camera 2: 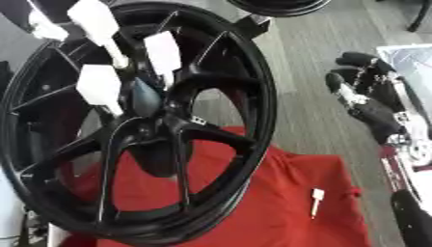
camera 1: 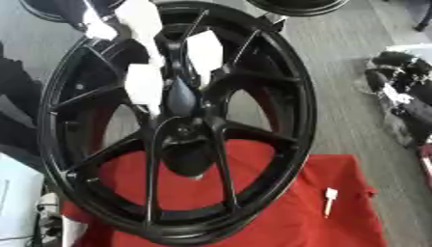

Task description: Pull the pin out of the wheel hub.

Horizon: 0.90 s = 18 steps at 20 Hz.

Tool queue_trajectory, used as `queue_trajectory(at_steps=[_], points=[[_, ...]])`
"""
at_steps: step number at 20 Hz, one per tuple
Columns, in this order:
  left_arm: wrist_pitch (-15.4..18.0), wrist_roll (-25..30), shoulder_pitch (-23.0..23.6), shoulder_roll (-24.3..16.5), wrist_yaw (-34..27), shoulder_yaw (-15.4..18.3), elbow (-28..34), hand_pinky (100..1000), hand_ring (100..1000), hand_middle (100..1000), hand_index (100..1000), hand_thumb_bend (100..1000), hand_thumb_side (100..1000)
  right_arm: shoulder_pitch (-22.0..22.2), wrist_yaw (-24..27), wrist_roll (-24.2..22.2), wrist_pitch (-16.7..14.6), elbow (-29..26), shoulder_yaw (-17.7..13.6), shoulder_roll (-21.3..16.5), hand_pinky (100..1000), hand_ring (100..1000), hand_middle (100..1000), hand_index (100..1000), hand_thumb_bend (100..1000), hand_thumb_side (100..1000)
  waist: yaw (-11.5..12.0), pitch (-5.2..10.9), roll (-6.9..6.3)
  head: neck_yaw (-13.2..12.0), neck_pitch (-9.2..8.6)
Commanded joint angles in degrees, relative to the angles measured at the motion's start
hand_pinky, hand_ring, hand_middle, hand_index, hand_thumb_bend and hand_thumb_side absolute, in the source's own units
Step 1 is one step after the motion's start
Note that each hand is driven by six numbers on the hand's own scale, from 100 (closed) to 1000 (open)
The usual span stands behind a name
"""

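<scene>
Wheel hub (camera 1: 182, 125) upright on red cloth (camera 1: 337, 183); white pins (camera 2: 100, 87) in hub; right robot hand (camera 2: 371, 103) beside hub, fingers apart, empty.

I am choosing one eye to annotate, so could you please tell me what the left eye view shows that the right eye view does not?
The left eye view shows more of a pale box at the lower left edge.

Only the right eye view shows the right hand whole, fingers relaxed, with its forearm running down the right edge; the left eye view catches just part of it.

Both show the black wheel standing over the red cloth, white pins stuck among the spokes near the hub, and one small white pin lying on the cloth.
</scene>
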<state>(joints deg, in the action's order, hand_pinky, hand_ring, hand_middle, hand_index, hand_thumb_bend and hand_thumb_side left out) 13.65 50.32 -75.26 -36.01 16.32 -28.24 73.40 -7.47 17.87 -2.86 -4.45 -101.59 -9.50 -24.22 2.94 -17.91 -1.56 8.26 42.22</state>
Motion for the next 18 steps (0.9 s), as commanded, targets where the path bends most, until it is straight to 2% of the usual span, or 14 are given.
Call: queue_trajectory(at_steps=[1,5,8,12,15,16,17,18], points=[[0.0,1.7,0.4,-5.4,-2.0,4.1,2.7,751,686,516,300,100,100,-0.1,0.0,0.3,-0.1,-0.7,-0.7,-1.7,912,730,722,753,408,221,0.2,1.63,0.01,0.6,-0.01],[-3.0,1.7,6.5,-13.6,-4.4,10.4,5.7,751,684,515,306,100,100,0.1,-0.2,0.6,-0.2,-0.8,-1.1,-2.0,912,730,722,753,405,221,0.7,1.53,-0.41,1.6,-0.08],[-5.2,1.7,12.6,-19.5,-6.2,16.0,6.9,751,683,515,310,100,100,0.1,-0.2,1.0,-0.3,-0.9,-1.4,-2.1,912,730,722,753,405,222,1.0,1.37,-0.58,2.1,-0.20],[-8.4,0.4,22.5,-25.5,-8.3,24.2,5.4,754,683,520,337,100,109,0.3,-0.3,1.4,-0.4,-1.0,-1.8,-2.3,912,730,722,753,401,222,1.4,1.15,-0.56,1.9,-0.46],[-9.4,-1.2,28.4,-27.6,-9.5,27.2,4.3,767,694,554,428,100,100,0.4,-0.4,1.6,-0.5,-1.1,-2.0,-2.2,912,731,723,754,400,223,1.5,1.01,-0.38,1.8,-0.92],[-9.5,-1.4,29.7,-28.1,-9.9,27.7,4.1,767,694,554,428,100,100,0.3,-0.4,1.6,-0.5,-1.2,-2.0,-2.2,912,731,723,754,400,223,1.4,0.99,-0.35,1.7,-1.02],[-9.6,-1.5,30.7,-28.3,-10.2,28.0,4.0,799,740,629,583,100,100,0.3,-0.4,1.6,-0.5,-1.2,-2.0,-2.2,912,731,723,754,398,222,1.4,0.96,-0.32,1.6,-1.12],[-9.8,-1.5,32.6,-28.6,-10.4,28.6,3.5,810,759,666,653,100,100,0.3,-0.3,1.7,-0.6,-1.2,-2.1,-2.1,912,731,723,754,398,222,1.4,0.91,-0.23,1.5,-1.40]])
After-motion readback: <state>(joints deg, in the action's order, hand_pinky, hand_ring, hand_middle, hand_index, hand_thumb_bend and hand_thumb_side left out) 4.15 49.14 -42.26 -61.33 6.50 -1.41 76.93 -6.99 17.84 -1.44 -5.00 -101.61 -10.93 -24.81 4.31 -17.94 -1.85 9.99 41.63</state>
